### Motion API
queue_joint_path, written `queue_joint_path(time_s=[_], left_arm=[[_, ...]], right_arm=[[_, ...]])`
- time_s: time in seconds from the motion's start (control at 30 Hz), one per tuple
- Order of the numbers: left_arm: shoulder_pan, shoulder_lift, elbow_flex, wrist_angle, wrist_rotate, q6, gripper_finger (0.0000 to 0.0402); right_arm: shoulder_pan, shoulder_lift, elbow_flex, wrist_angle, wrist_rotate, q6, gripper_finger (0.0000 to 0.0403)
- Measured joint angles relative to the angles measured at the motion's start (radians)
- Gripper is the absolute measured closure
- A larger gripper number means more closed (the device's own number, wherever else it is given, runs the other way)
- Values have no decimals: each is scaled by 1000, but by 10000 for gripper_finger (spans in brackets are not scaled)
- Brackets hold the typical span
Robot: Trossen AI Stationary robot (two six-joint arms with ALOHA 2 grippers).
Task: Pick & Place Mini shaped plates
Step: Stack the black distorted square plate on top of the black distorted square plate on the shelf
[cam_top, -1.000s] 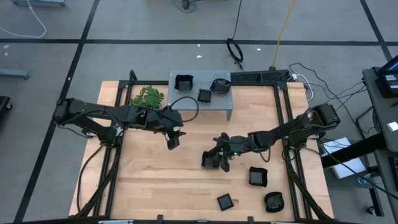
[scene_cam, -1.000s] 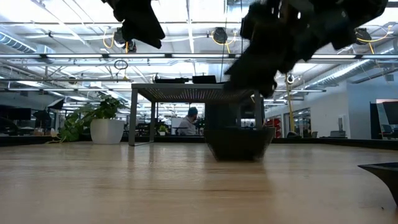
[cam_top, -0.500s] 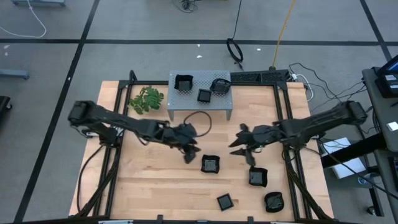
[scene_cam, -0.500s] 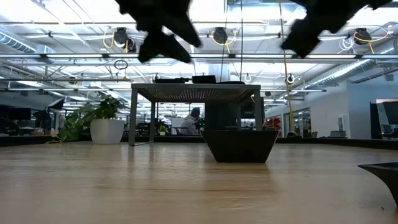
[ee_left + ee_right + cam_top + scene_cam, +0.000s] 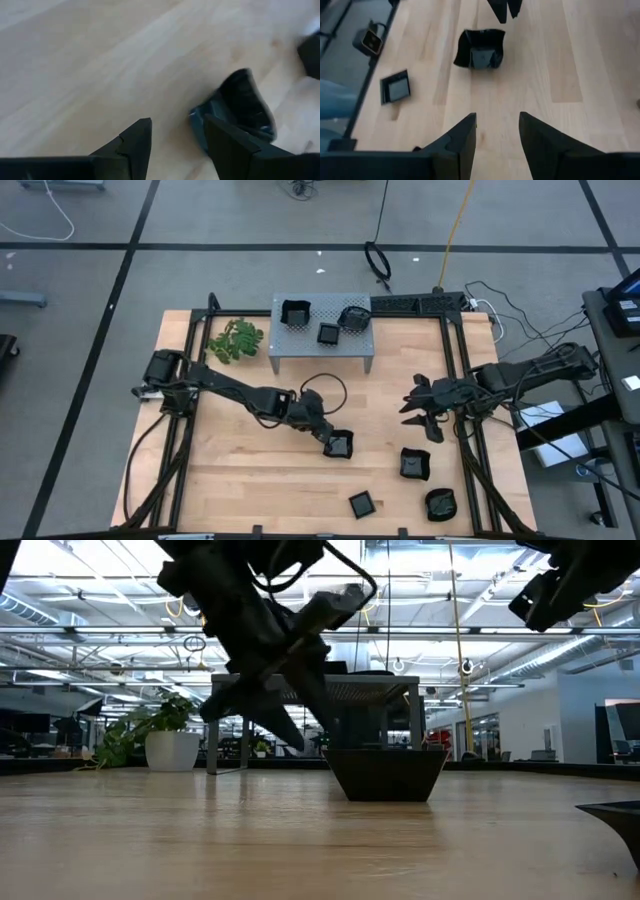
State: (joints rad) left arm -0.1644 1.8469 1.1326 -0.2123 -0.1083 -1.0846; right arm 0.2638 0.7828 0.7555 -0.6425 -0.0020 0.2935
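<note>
Since half a second ago my left gripper (image 5: 327, 437) has dropped, fingers spread, beside the middle dish (image 5: 340, 444), my right gripper (image 5: 417, 404) withdrawn, open; three dishes sit on the stand (image 5: 300, 340), four remain.

Two dark, slender multi-joint arms, looped black cable at left arm's wrist, left gripper (image 5: 172, 145) and right gripper (image 5: 497, 132) with tapered matte-black fingers.

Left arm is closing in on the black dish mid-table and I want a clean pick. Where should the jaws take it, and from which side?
Grip the raised rim of the square dish, one jaw inside the bowl and one outside the near wall. Come down from above on the left gripper side. The dish sits upright and open-topped, its walls flaring outward, so squeezing across the outside would probably slip. The right gripper hangs clear, open.
</note>
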Motion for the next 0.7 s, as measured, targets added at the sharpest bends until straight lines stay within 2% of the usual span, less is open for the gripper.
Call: queue_joint_path(time_s=[0.1,0.23,0.43,0.7], left_arm=[[-4,13,2,9,-30,-3,220],[-17,33,3,60,-28,-5,220],[-52,65,1,34,-20,-29,220],[-75,109,0,86,-25,-46,221]], right_arm=[[0,-5,0,-13,-1,-24,268],[0,-4,0,-29,0,-52,268],[0,2,0,-28,0,-53,268],[0,6,0,-22,0,-78,268]])
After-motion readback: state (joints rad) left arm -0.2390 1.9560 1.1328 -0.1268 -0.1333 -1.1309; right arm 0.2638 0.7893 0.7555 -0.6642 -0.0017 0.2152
